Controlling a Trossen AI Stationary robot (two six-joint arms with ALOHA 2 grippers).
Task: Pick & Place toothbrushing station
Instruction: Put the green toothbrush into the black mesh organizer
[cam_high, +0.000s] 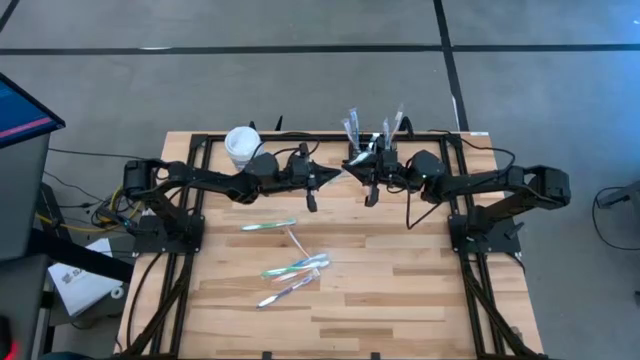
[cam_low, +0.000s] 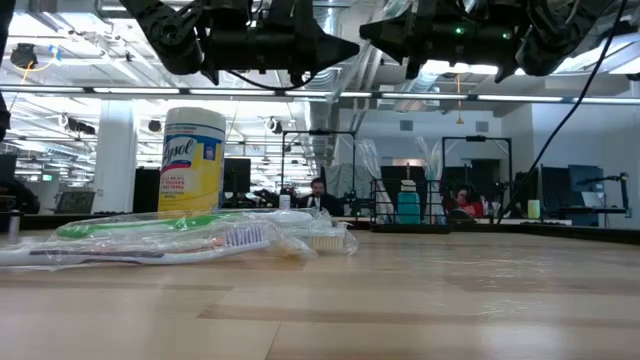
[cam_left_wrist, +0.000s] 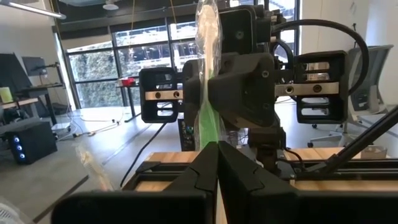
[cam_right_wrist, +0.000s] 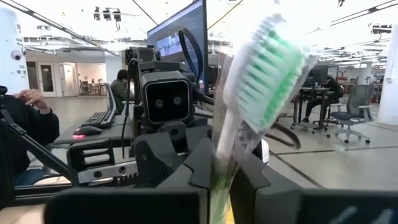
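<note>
The toothbrushing station, a small black wire caddy (cam_high: 372, 156), stands at the table's far edge with wrapped toothbrushes upright in it. In front of it my two grippers meet tip to tip above the table. My left gripper (cam_left_wrist: 216, 152) and my right gripper (cam_right_wrist: 217, 169) are both shut on a green toothbrush in a clear wrapper (cam_left_wrist: 205, 93). Its white-and-green bristle head (cam_right_wrist: 267, 68) rises close to the right wrist camera. Several more wrapped toothbrushes (cam_high: 293, 266) lie flat on the table's middle. My left gripper pinches the wrapped toothbrush's green handle (cam_left_wrist: 209, 134) between its two fingers, coming level from the table's left. The brush rises above the fingers, clear of the table. My right gripper pinches the wrapped brush's upper part (cam_right_wrist: 219, 158), just below the bristle head, between its two fingers, coming level from the table's right. The bristle head stands tilted above the fingers.
A white round tub with a yellow label (cam_high: 241, 146) stands at the far left, behind my left arm. A single wrapped toothbrush (cam_high: 268, 226) lies left of centre. The nearest strip of the wooden table (cam_high: 400, 300) is bare. People sit in the room beyond.
</note>
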